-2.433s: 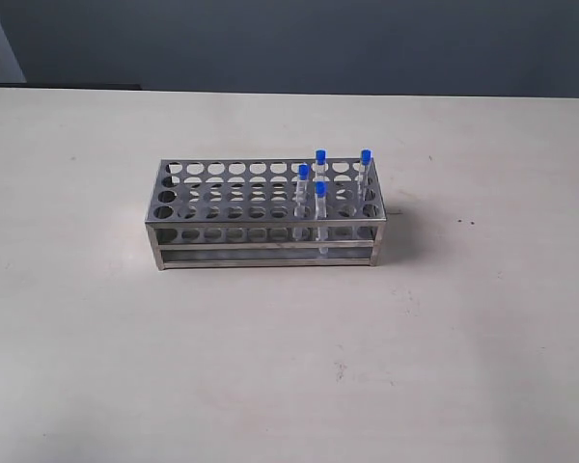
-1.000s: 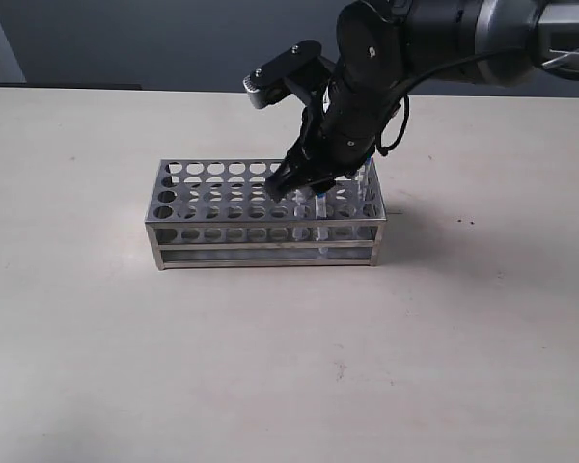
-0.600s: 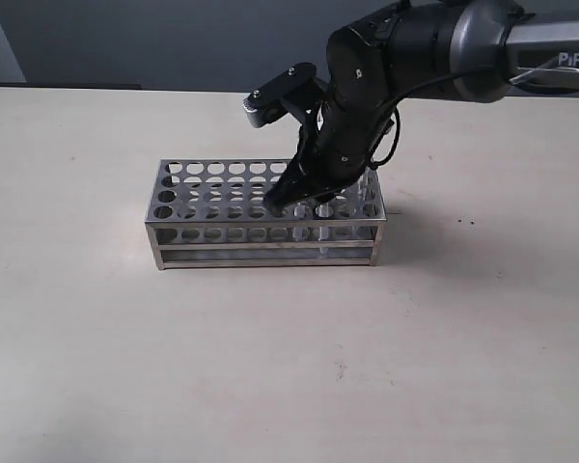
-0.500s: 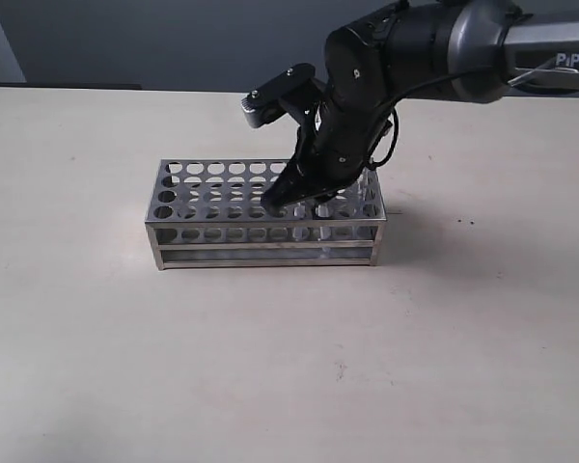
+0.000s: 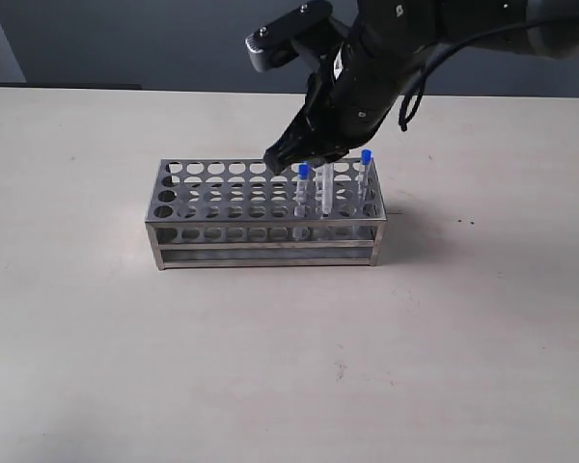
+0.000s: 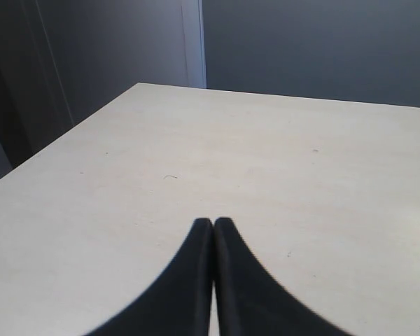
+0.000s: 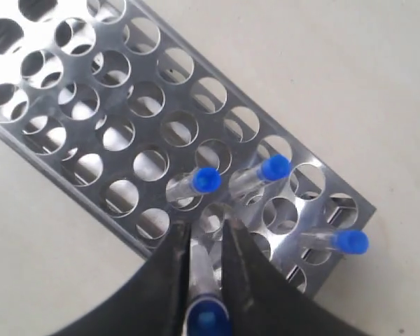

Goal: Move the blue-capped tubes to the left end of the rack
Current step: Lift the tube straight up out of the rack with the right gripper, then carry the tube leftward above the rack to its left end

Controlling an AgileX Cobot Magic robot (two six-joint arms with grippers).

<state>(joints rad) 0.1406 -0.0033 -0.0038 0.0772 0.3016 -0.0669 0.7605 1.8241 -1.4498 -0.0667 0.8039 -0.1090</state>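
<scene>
Lab: steel test-tube rack [image 5: 234, 198]

The desk [image 5: 270, 367] is a pale, matte, off-white surface that fills most of the exterior view and ends at a straight far edge against a dark wall. A few small dark specks [image 5: 460, 222] dot it, two of them close together, along with a faint scratch nearer the camera. Only the rack [image 5: 222, 198] stands directly on it, near the middle and towards the far side, its base frame flat on the desk and one long side facing the camera. A soft shadow falls on the desk just to the rack's right.
</scene>
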